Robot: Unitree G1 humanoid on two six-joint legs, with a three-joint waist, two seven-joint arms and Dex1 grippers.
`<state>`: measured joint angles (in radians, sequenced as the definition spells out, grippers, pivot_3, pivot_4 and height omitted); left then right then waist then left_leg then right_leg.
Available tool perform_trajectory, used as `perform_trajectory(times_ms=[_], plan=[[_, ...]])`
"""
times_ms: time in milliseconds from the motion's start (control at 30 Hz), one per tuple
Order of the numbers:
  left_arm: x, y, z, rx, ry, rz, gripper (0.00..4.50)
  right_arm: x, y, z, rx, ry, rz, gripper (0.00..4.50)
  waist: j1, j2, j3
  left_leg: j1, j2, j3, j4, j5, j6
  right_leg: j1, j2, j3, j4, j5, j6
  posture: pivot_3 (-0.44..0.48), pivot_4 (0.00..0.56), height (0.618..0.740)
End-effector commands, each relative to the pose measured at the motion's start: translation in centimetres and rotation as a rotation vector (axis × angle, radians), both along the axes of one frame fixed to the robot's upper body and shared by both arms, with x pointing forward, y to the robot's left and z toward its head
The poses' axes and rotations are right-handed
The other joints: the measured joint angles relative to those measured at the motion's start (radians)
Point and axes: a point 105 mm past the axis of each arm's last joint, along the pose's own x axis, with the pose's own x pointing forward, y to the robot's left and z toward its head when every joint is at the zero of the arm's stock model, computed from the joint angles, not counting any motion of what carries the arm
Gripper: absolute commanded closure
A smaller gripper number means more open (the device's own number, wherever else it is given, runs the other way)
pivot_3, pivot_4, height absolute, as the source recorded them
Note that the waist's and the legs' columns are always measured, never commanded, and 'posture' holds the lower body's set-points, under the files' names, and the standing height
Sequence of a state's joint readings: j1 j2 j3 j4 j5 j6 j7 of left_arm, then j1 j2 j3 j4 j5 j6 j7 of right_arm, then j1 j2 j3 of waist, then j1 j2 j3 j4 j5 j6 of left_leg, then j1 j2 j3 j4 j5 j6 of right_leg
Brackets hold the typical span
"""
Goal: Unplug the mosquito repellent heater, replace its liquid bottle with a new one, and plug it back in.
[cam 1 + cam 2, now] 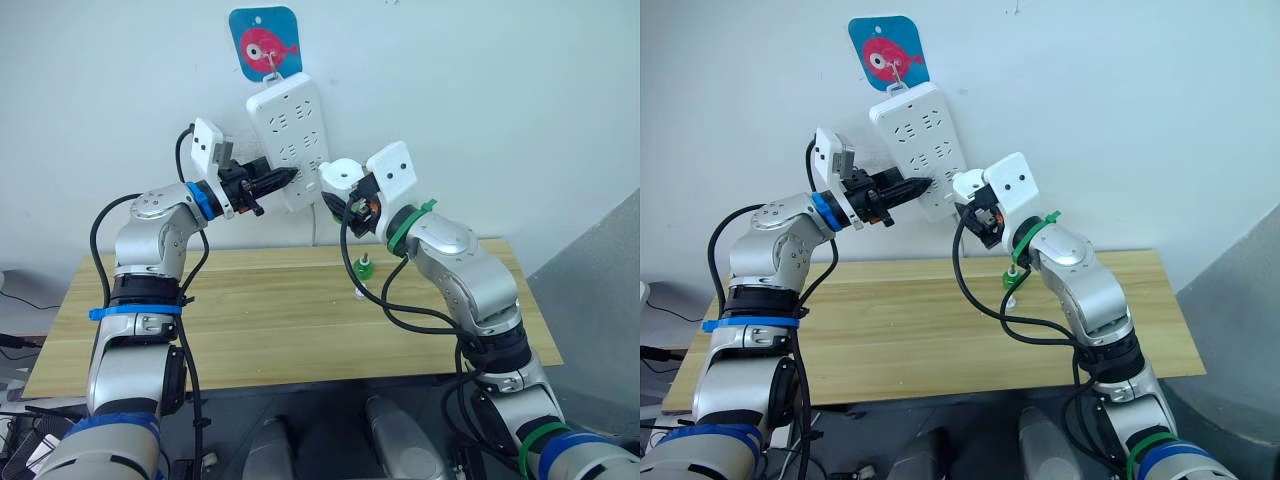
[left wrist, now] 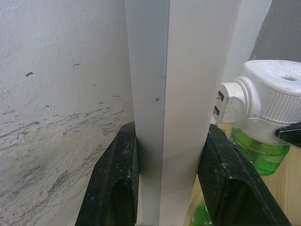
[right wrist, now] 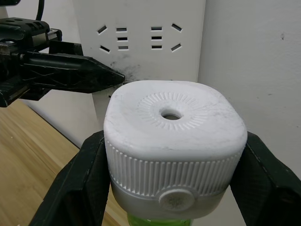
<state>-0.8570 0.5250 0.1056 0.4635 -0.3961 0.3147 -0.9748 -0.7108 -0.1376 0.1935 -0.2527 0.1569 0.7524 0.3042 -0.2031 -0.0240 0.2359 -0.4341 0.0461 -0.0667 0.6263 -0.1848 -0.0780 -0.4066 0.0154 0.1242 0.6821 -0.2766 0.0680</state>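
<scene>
1. Holding the mosquito repellent heater (image 3: 171,141) at the lower end of the power strip (image 1: 290,135), we had it up against the wall, well above the counter (image 1: 270,320); its two prongs showed bare just beside the strip's face in the left wrist view, so we could not tell whether they sat in a socket.
2. We saw a green liquid bottle (image 2: 258,150) fitted under the heater's white body.
3. Our right gripper (image 1: 350,195) had its jaws pinching the heater on both sides, below the round ribbed top with its small centre hole.
4. Our left gripper (image 1: 275,182) had its jaws pinching the power strip by its edge, one finger (image 2: 113,183) toward the wall and the other on the socket face.
5. We noted a second green bottle (image 1: 365,267) standing upright on the counter below the right gripper, with a small whitish piece (image 1: 359,294) lying just beside it.
6. We saw the power strip hanging tilted from a blue hook plate with a red fish (image 1: 266,43) on the white wall.
</scene>
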Motion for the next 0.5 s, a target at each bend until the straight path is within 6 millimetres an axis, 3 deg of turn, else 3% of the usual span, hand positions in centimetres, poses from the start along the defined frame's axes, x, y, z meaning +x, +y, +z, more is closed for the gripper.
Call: perform_trajectory(times_ms=[33,500], plan=[[-0.04,0.39,-0.19,0.020,0.000,0.019,3.16,-0.36,0.38,1.09,0.015,-0.046,0.015,1.45,0.000,0.000,0.000,0.000,0.000,0.000,0.000,0.000,0.000,0.000,0.000,0.000,0.000,0.000,0.000,-0.230,0.194,0.740],[-0.16,0.34,-0.27,0.016,0.004,0.017,3.16,0.22,0.95,1.30,0.024,-0.062,0.013,1.45,0.000,0.000,0.000,0.000,0.000,0.000,0.000,0.000,0.000,0.000,0.000,0.000,0.000,0.000,0.000,-0.224,0.191,0.740]])
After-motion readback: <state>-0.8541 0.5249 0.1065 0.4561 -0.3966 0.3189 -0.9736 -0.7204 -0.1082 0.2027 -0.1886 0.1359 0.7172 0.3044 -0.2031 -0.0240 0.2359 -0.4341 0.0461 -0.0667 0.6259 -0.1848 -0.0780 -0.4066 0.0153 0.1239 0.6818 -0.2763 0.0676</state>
